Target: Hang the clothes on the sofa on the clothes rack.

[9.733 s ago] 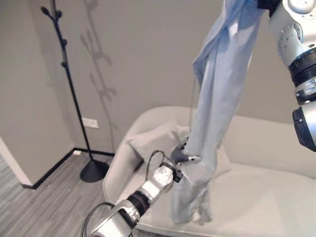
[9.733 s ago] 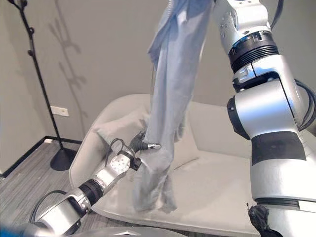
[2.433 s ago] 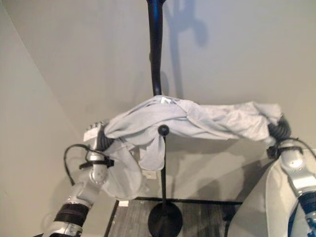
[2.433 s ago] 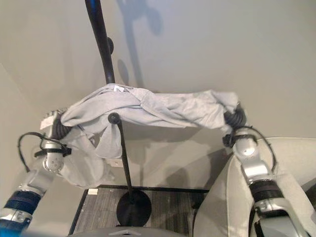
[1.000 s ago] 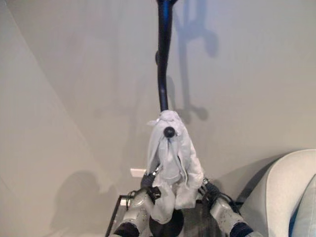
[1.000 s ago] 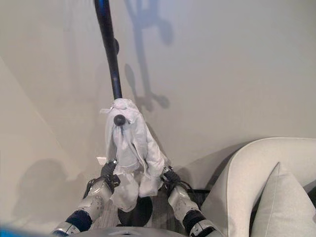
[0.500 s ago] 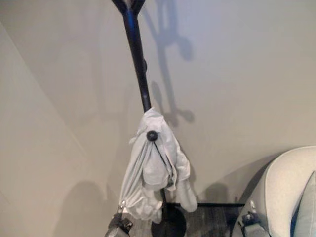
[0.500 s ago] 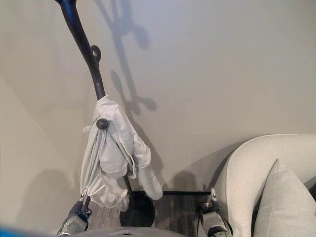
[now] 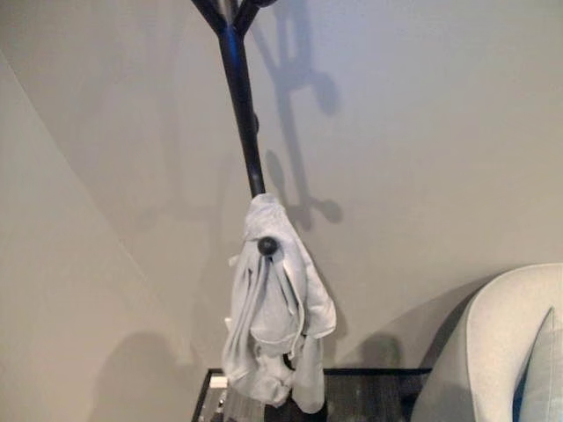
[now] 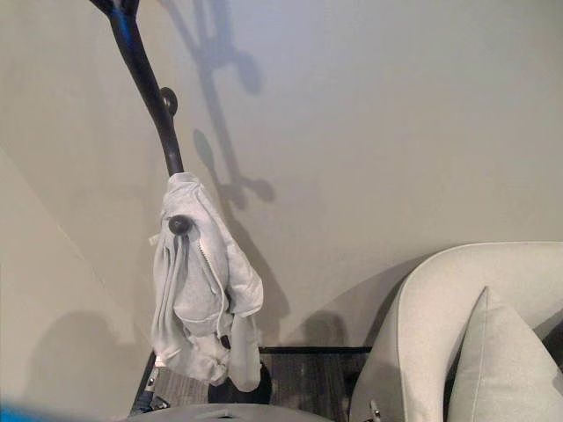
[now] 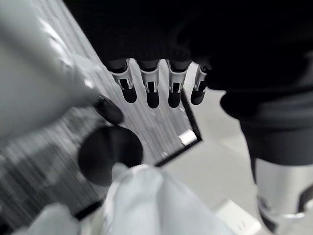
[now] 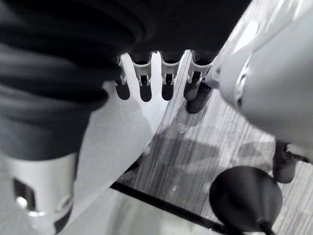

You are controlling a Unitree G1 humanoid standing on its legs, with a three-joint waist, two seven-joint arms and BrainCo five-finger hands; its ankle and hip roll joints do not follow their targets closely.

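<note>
A light grey garment [image 9: 280, 321] hangs bunched from a round-tipped peg [image 9: 267, 246] of the black clothes rack [image 9: 240, 97], draping down toward the rack's base. No hand touches it. In the left wrist view my left hand [image 11: 152, 90] is open with relaxed fingers, above the round black rack base [image 11: 110, 154] and the garment's lower end [image 11: 146, 200]. In the right wrist view my right hand [image 12: 155, 81] is open too and holds nothing, low over the striped floor near the rack base [image 12: 244, 193].
The pale sofa [image 10: 440, 308] with a cushion [image 10: 501, 360] stands at the lower right, close to the rack. The rack stands in a corner between two beige walls, on grey striped flooring [image 12: 195, 152] with a dark skirting line.
The right hand has let go of the garment. Both hands have dropped nearly out of the eye views. The garment now hangs freely and narrower from the peg.
</note>
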